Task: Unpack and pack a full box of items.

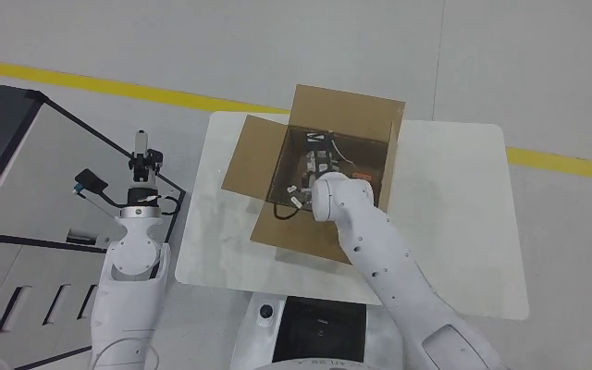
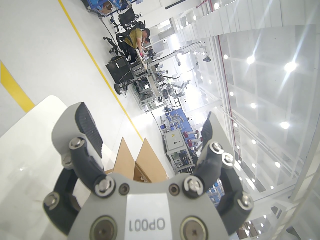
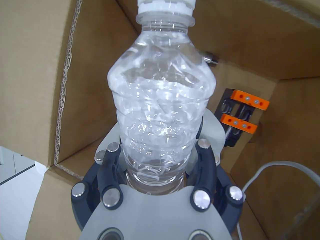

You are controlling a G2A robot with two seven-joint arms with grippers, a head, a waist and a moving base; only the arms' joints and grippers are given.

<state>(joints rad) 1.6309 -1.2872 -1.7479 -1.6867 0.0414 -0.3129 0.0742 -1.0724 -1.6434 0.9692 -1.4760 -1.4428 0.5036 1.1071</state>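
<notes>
We see the R gripper [image 3: 160, 131] down inside the open box [image 1: 248, 165], jaws closed tight on a clear bottle [image 3: 160, 88] w/ a white cap. It's gripped at its lower end, cap pointing to an inner corner of the box. Box sits at the far edge of the table [image 1: 462, 222], nearer its left side, flaps out. Also in the box: a black-and-orange clamp [image 3: 241, 116] against a wall, plus a grey cable [image 3: 265, 167]. L gripper [image 2: 147, 123] hangs off the table's left edge, jaws spread wide, nothing btwn them.
</notes>
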